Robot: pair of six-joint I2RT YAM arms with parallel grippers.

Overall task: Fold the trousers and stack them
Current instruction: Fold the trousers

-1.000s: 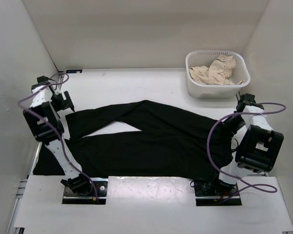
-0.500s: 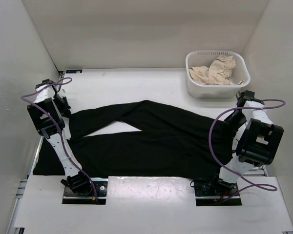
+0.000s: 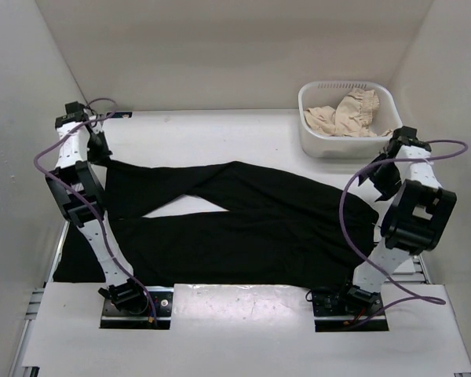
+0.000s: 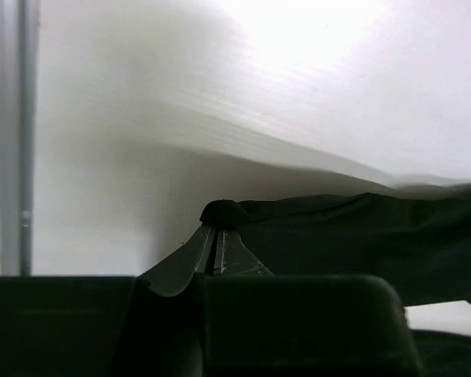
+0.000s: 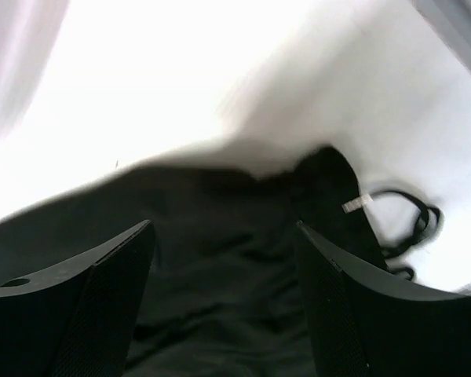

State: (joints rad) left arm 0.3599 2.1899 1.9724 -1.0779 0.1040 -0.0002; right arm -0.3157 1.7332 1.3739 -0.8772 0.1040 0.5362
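Left claw point(image 4: 220, 229) drawn rearward — trousers point(image 3: 243, 228) hem pinched, right claw point(image 5: 224, 229) agape

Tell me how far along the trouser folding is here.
Done: nothing folded; the trousers lie spread across the table, legs splayed apart. In hand: the left gripper is shut on the far leg's end, and the right gripper hangs open over the waist. Left: every fold, then stacking.

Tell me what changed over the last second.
The left pincer, shut on the far leg's cuff of the plain black soft-fabric trousers, drew it toward the far left corner. The open right pincer backed toward the white plastic basket. Near leg and basket stayed put.
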